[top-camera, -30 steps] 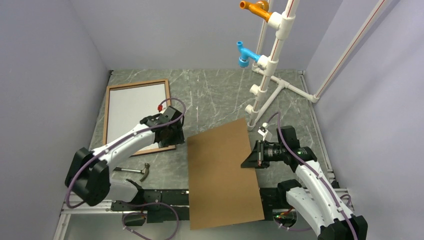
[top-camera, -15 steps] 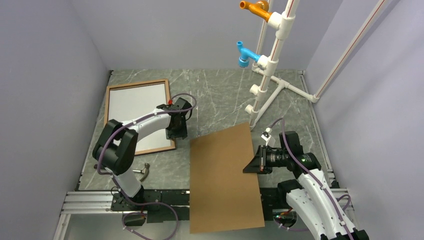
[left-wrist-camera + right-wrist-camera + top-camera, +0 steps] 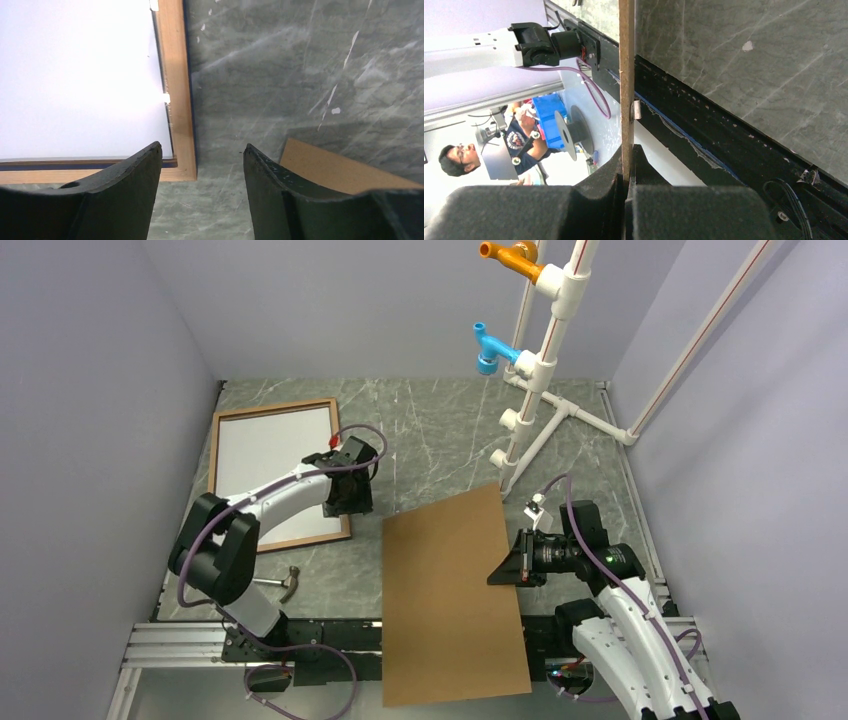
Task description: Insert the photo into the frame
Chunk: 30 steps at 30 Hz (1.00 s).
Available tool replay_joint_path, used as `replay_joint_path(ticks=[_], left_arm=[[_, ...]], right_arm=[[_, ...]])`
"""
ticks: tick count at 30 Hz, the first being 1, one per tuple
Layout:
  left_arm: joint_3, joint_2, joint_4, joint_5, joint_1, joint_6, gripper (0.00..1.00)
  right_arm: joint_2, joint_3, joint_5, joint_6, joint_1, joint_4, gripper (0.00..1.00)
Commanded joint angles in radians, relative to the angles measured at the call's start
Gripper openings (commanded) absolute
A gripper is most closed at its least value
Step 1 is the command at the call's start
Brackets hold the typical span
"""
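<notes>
Though overhead hides the jaws, wrist views show left gripper (image 3: 202,147) released by the frame (image 3: 180,100), right gripper (image 3: 626,167) clenching, seemingly, the backing board (image 3: 626,60).

The frame (image 3: 272,407) has light brown wooden rails with a thin navy strip along the inner edge. Inside it the photo (image 3: 265,455) shows plain white. Right of the frame, the backing board (image 3: 450,600) is plain brown. The table (image 3: 430,430) is dark grey marble with white veins.
</notes>
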Motion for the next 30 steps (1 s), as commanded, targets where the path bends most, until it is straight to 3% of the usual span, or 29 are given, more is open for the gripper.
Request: replay_joint_path(ticks=[1, 7, 9, 14, 20, 23, 30], left_arm=[[0.019, 0.001, -0.027, -0.083, 0.002, -0.002, 0.64], [0.025, 0.106, 0.015, -0.039, 0.002, 0.002, 0.58], [0.030, 0.117, 0.013, -0.038, 0.002, -0.001, 0.46], [0.028, 0.084, 0.031, -0.018, -0.024, -0.018, 0.30], [0.071, 0.097, 0.046, 0.013, -0.094, -0.044, 0.05], [0.122, 0.129, 0.042, 0.020, -0.136, -0.063, 0.00], [0.214, 0.213, 0.060, 0.077, -0.214, -0.106, 0.00]], right_arm=[[-0.011, 0.016, -0.019, 0.014, 0.001, 0.007, 0.00], [-0.024, 0.032, -0.016, 0.020, 0.001, -0.018, 0.00], [-0.031, 0.046, -0.017, 0.029, 0.001, -0.028, 0.00], [-0.037, 0.087, -0.007, 0.057, 0.001, -0.061, 0.00], [-0.050, 0.132, 0.036, 0.073, 0.001, -0.093, 0.00], [-0.059, 0.198, 0.128, 0.067, 0.000, -0.162, 0.00], [-0.058, 0.403, 0.227, 0.047, 0.000, -0.284, 0.00]])
